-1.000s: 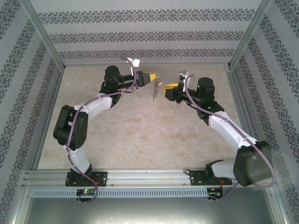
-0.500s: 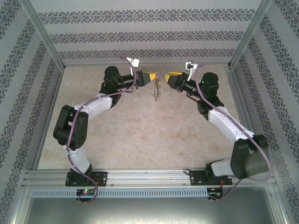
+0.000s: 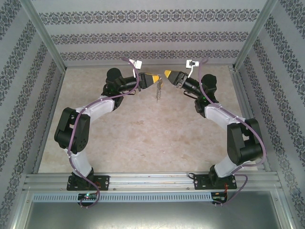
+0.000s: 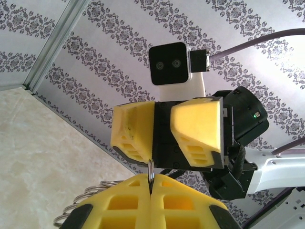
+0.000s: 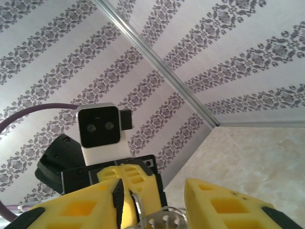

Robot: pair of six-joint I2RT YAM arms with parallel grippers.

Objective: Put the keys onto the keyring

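The right pincer [image 3: 167, 73], jaws parted, has risen to face the left pincer [image 3: 157, 80], which is clenched on the keyring [image 3: 157, 93]; it looks to be lining up for threading.

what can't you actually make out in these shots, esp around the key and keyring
Key: top external, too small to tell apart from the yellow fingers.
Keyring: top external, just a thin blur hanging from the left gripper; left wrist, mostly hidden behind that gripper's own fingers.
Metal piece between the right gripper fingers: right wrist, cut off by the bottom edge, so what it is stays unclear.
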